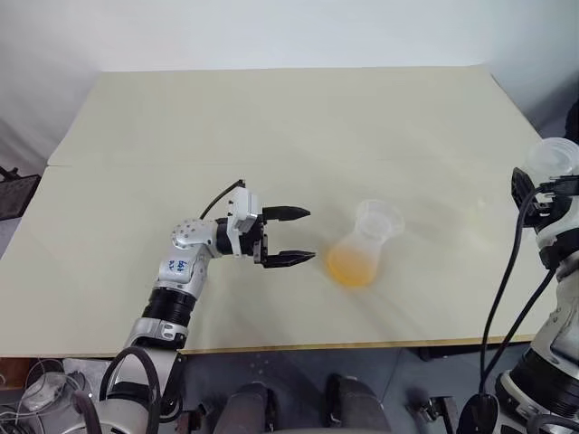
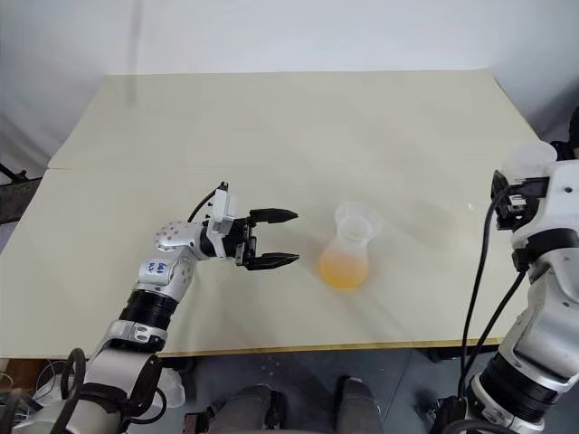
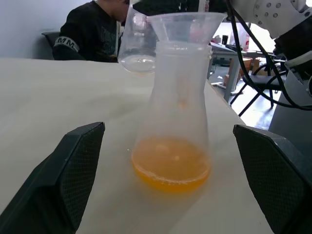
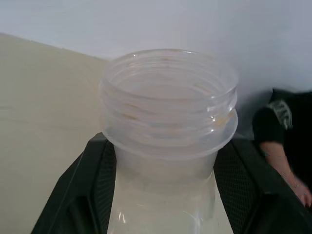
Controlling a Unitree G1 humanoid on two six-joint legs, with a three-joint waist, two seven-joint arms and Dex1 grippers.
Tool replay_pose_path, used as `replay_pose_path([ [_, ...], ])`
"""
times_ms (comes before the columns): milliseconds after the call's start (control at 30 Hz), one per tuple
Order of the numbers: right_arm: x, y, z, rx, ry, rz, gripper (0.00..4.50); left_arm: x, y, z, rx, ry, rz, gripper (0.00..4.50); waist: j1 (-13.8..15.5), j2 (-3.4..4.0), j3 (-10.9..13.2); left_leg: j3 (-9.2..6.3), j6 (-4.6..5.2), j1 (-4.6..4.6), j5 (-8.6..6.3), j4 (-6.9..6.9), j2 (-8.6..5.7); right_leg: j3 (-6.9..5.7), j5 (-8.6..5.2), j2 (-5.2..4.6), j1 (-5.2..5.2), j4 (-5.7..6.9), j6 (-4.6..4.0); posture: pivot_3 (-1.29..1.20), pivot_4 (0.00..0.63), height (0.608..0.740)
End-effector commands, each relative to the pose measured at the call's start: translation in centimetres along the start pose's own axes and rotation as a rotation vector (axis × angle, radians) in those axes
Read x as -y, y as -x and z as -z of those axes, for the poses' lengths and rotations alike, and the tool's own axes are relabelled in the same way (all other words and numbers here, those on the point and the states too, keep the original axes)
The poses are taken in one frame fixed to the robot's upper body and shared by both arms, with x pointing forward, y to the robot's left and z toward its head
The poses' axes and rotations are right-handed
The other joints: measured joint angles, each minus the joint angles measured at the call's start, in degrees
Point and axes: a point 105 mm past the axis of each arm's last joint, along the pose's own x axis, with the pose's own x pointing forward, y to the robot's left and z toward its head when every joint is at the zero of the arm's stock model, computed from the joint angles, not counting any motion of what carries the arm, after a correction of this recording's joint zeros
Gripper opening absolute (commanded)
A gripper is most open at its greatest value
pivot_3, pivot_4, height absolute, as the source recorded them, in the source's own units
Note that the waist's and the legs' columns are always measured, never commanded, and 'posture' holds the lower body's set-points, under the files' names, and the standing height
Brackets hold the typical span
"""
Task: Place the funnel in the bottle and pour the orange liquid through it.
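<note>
The bottle (image 1: 364,249), a clear flask with a narrow neck, stands upright in the middle of the table. The clear funnel (image 1: 379,220) sits in its mouth, and the orange liquid (image 1: 351,268) pools in its base. My left gripper (image 1: 306,235) is open, level and pointing at the bottle, a short gap to its left; in the left wrist view the bottle (image 3: 173,97) stands between the fingers (image 3: 63,180), untouched. My right gripper (image 4: 165,204) is shut on a clear container (image 4: 168,112) with a threaded mouth, which looks empty and is held up at the table's right edge (image 1: 554,158).
The pale table (image 1: 271,127) stretches wide behind and to both sides of the bottle. A person in black (image 3: 92,34) sits beyond the table's right side. Black cables (image 1: 507,271) hang from my right arm.
</note>
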Motion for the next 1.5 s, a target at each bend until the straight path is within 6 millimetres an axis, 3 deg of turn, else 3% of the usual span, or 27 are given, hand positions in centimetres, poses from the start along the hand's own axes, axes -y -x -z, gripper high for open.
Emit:
replay_pose_path([
  [33, 2.5, -0.4, 0.5, 0.038, -0.083, 0.05, 2.44, 0.2, 0.8, -1.0, -0.003, -0.04, -0.019, 4.5, -0.12, 0.0, 0.0, 0.02, 0.0, 0.0, 0.0, 0.0, 0.0, 0.01, 0.0, 0.0, 0.0, -0.01, 0.0, 0.0, 0.15, 0.74],
  [167, 3.2, -1.1, 1.7, 0.032, -0.111, 0.061, 2.44, 0.3, 1.3, -1.1, -0.012, -0.04, -0.038, 4.5, -0.13, 0.04, -0.01, 0.03, 0.0, 0.03, 0.0, 0.01, 0.01, 0.05, 0.0, -0.01, 0.0, 0.03, 0.0, 0.0, 0.15, 0.74],
  [367, 3.3, -1.3, 2.1, 0.03, -0.11, 0.06, 4.4, 0.5, 1.8, -1.2, -0.02, -0.041, -0.061, 4.5, -0.25, 0.06, -0.02, 0.03, 0.0, 0.04, 0.0, 0.0, 0.02, 0.07, 0.0, -0.02, 0.0, 0.03, 0.0, 0.0, 0.15, 0.74],
  [500, 3.3, -0.9, 1.8, 0.035, -0.104, 0.063, 4.46, 0.6, 1.9, -1.2, -0.021, -0.038, -0.071, 4.5, 0.0, 0.06, -0.02, 0.01, 0.0, 0.02, 0.0, 0.02, 0.02, 0.06, 0.0, -0.02, 0.01, 0.03, 0.0, 0.0, 0.15, 0.74],
  [733, 3.3, 0.1, -1.3, 0.101, -0.073, 0.059, 4.46, 0.6, 1.8, -1.6, 0.003, 0.002, -0.082, 4.5, 0.12, 0.08, -0.01, 0.02, 0.0, 0.03, 0.0, 0.02, 0.02, 0.1, 0.0, -0.03, 0.0, 0.02, 0.0, 0.0, 0.15, 0.74],
  [967, 1.7, 1.0, -5.6, 0.178, -0.024, -0.051, 4.46, 0.0, 1.9, -2.5, 0.047, 0.04, -0.106, 4.5, 0.22, 0.08, -0.01, 0.04, 0.0, 0.02, 0.0, 0.03, 0.01, 0.11, 0.0, -0.04, 0.0, -0.01, 0.0, 0.0, 0.15, 0.74],
  [1067, 0.5, 1.6, -6.5, 0.177, -0.008, -0.148, 4.46, -0.4, 2.0, -2.3, 0.03, 0.061, -0.133, 4.5, 0.3, 0.08, -0.01, 0.03, 0.0, 0.02, 0.0, 0.03, 0.02, 0.1, 0.0, -0.03, 0.01, 0.0, 0.0, 0.0, 0.15, 0.74],
  [1167, -2.1, 3.3, -7.5, 0.172, 0.004, -0.345, 4.46, -0.8, 2.5, -3.1, 0.046, 0.057, -0.17, 4.5, 0.41, 0.07, -0.01, 0.01, 0.0, 0.0, 0.0, 0.03, 0.01, 0.09, 0.0, -0.04, 0.02, -0.03, 0.0, 0.0, 0.15, 0.74],
  [1267, -5.5, 6.2, -7.1, 0.123, 0.043, -0.599, 4.46, -0.8, 3.3, -3.4, 0.051, 0.071, -0.172, 4.5, 0.44, 0.04, 0.01, -0.04, 0.0, -0.02, 0.0, 0.02, 0.01, 0.06, 0.0, -0.04, 0.02, -0.06, 0.0, 0.0, 0.15, 0.74],
  [1367, -7.9, 9.8, -5.1, 0.025, 0.07, -0.841, 4.46, 0.0, 4.1, -3.1, 0.031, 0.096, -0.126, 4.5, 0.54, -0.01, 0.02, -0.07, 0.0, -0.02, 0.0, 0.01, 0.03, 0.03, 0.0, -0.02, 0.05, -0.08, 0.0, 0.0, 0.15, 0.74],
  [1500, -7.4, 12.4, -1.1, -0.161, 0.064, -0.93, 4.46, 0.5, 5.7, -2.2, -0.024, 0.093, -0.112, 4.5, 0.55, -0.11, 0.01, -0.03, 0.05, 0.07, -0.01, 0.04, -0.04, 0.13, 0.03, -0.05, 0.18, -0.2, 0.06, 0.0, 0.15, 0.74],
])
